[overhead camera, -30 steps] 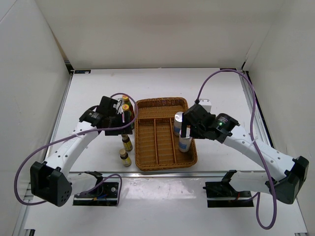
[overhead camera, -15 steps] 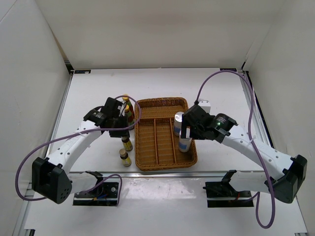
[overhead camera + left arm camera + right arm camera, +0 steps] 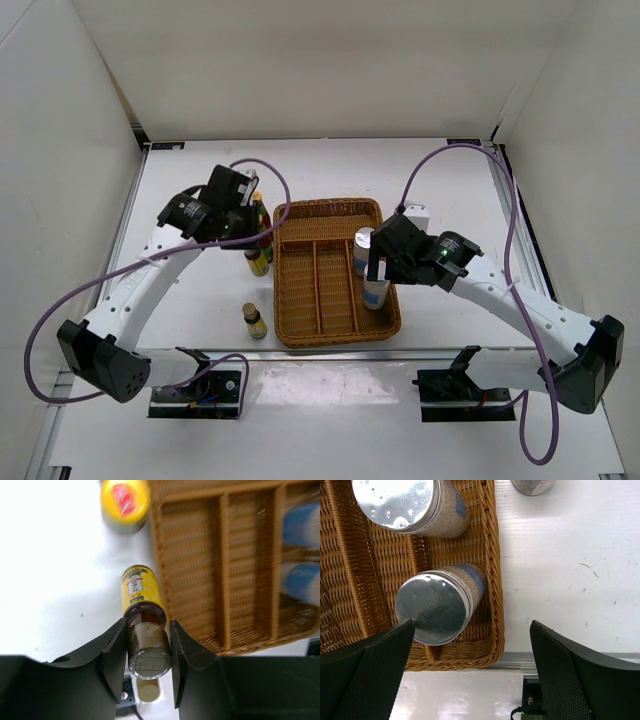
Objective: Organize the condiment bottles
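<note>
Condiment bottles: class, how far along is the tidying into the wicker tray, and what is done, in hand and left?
Done: two shakers stand in the tray's right-hand compartment. In hand: the left gripper is shut on a small brown bottle, held beside the tray's left edge. Left: a second brown bottle, two sauce bottles and a white-lidded jar stand outside the tray.

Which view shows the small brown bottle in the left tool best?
Left wrist: the brown bottle fills the centre, gripped near its cap by the left tool, with its yellow label visible. Top external shows the same bottle small and partly hidden by the tool. Right wrist does not show it.
</note>
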### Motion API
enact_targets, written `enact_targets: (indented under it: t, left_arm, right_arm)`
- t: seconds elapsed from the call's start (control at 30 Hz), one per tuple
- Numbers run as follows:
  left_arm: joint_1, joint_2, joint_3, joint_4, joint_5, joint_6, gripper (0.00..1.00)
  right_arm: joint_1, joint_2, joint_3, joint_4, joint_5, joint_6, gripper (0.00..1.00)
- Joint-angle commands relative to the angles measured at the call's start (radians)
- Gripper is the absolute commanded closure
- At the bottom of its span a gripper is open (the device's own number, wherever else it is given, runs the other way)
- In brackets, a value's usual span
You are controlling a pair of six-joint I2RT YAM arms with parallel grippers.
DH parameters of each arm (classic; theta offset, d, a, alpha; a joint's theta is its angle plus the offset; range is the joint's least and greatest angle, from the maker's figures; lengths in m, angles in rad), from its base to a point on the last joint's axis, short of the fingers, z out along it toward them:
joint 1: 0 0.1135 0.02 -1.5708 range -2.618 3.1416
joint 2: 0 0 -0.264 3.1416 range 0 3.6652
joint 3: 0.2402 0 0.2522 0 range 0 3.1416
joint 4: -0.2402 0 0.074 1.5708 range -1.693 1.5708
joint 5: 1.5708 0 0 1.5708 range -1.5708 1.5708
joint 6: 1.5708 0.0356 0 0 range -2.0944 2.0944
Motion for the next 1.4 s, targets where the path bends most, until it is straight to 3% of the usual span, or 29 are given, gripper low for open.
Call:
enact_targets:
  t: [0.0, 0.23, 0.47, 0.7, 1.17, 1.37]
  left_arm:
    - [-0.034, 0.017, 0.138, -0.034, -0.025, 0.015, 0.89]
    - [-0.126, 0.173, 0.325, -0.025, 0.007, -0.016, 0.89]
    - [-0.221, 0.368, 0.397, 0.098, 0.028, -0.053, 0.89]
    - [-0.266, 0.465, 0.486, 0.121, 0.028, -0.053, 0.89]
    - [-0.309, 0.578, 0.49, 0.14, 0.017, -0.063, 0.89]
    - [-0.309, 0.611, 0.479, 0.158, 0.008, -0.072, 0.75]
  right_arm:
    - [0.005, -0.014, -0.03, -0.02, 0.034, 0.013, 0.02]
    - [-0.004, -0.045, -0.03, -0.051, 0.056, 0.031, 0.02]
    - [-0.004, -0.106, -0.041, -0.107, 0.097, 0.049, 0.02]
    - [-0.004, -0.184, -0.062, -0.15, 0.128, 0.071, 0.02]
    - [-0.004, -0.204, -0.081, -0.179, 0.138, 0.08, 0.0]
    - [-0.004, -0.214, -0.081, -0.179, 0.148, 0.08, 0.0]
